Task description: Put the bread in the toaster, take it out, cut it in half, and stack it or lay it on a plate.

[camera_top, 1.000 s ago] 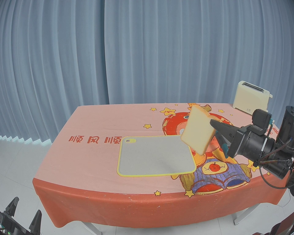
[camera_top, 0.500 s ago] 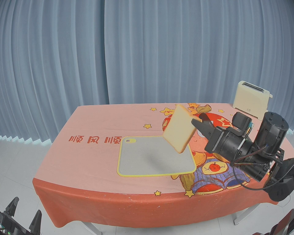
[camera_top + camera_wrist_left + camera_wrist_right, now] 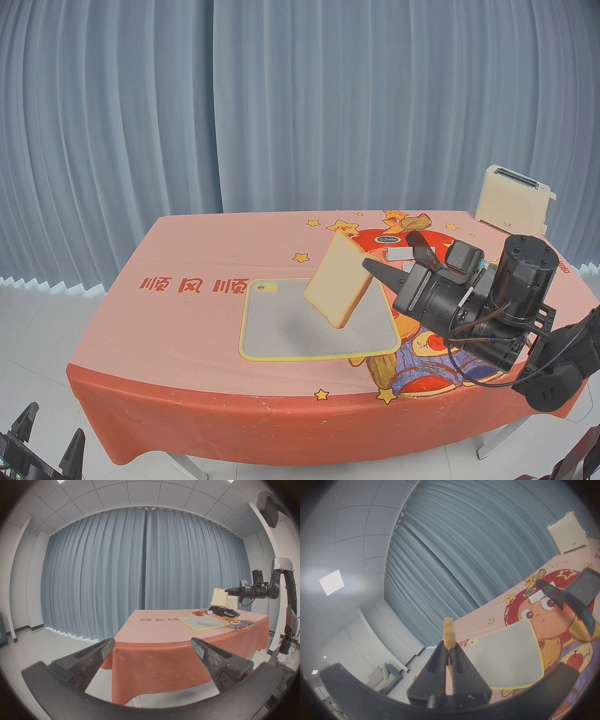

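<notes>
A pale slice of bread hangs tilted on edge above the right part of the grey, yellow-rimmed cutting board. My right gripper is shut on its right edge; in the right wrist view the crust stands between the closed fingertips, with the cutting board below. The cream toaster stands at the table's far right corner. A knife with a black and teal handle lies behind the board. My left gripper hangs open, low and well short of the table's left front.
The table wears an orange-pink printed cloth. A dark block lies beside the knife. Folded blue curtains close off the back. The cloth left of the board is bare.
My right arm has carried the bread leftward and a little down, from over the table's right side to above the cutting board, uncovering the knife behind it. The left gripper has stayed put.
</notes>
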